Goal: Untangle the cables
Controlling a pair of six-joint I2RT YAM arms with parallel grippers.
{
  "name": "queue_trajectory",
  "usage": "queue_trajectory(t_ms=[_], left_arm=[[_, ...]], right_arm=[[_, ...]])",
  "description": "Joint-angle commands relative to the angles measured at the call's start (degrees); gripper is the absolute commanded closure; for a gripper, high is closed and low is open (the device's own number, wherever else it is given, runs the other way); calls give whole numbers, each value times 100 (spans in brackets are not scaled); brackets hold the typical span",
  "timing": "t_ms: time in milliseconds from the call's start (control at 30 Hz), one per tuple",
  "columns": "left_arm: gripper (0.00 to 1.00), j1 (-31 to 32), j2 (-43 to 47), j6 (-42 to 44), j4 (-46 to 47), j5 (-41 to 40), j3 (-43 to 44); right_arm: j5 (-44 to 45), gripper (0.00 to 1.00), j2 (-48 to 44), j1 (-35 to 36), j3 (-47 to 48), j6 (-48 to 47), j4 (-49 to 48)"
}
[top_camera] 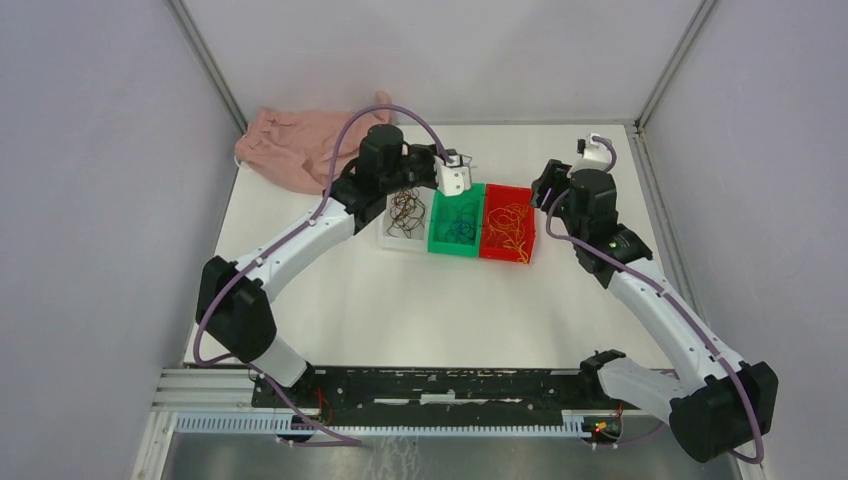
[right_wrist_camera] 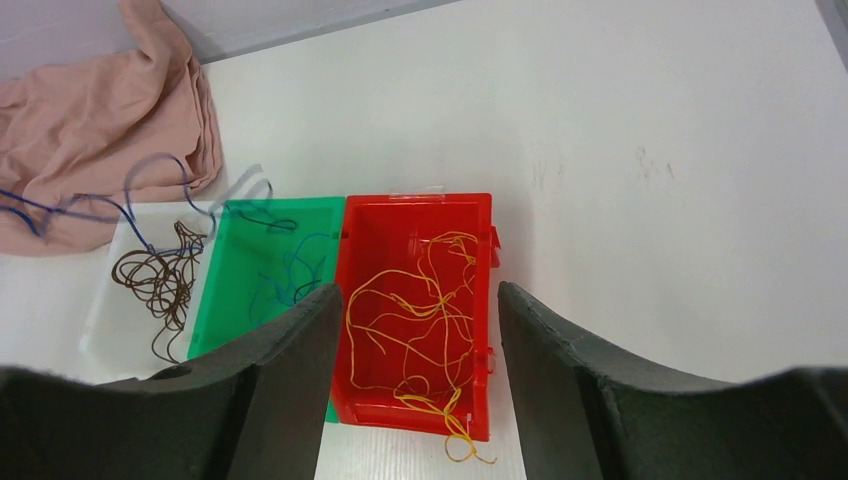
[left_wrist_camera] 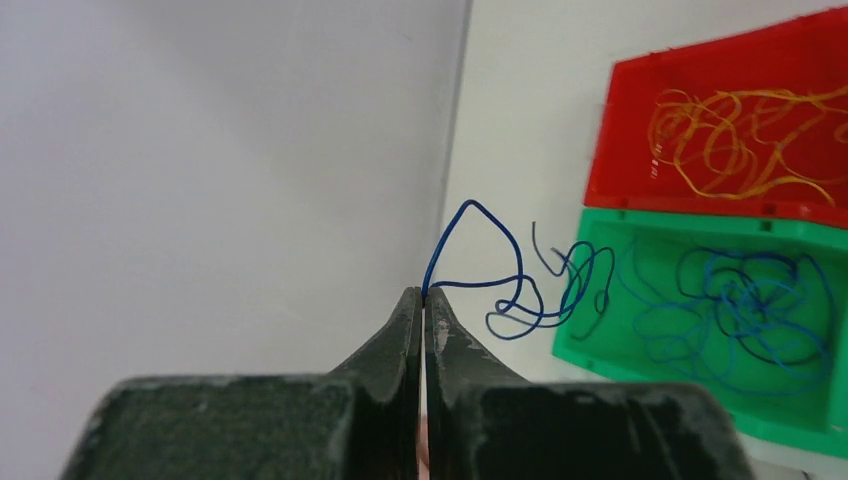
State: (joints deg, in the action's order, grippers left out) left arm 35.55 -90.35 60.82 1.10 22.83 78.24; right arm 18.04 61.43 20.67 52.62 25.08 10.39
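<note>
Left wrist shows left fingers pinching blue cable at their tips; right fingers spread.

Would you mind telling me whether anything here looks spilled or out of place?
A yellow-orange cable trails over the red bin's near wall onto the table, where a crumpled pink cloth also lies.
</note>
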Motion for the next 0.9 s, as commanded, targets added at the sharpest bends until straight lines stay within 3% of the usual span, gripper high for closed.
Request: queue_trajectory(t_ms=[0, 400, 867], left_arm=[[97, 39, 177, 107, -591, 178, -281], [97, 98, -38, -29, -1136, 31, -689], [97, 365, -1806, -668, -1011, -482, 612]], right_arm=[[41, 35, -170, -35, 12, 89, -116], [-17, 36, -83, -52, -21, 259, -162], [-102, 37, 206, -204, -6, 323, -227]])
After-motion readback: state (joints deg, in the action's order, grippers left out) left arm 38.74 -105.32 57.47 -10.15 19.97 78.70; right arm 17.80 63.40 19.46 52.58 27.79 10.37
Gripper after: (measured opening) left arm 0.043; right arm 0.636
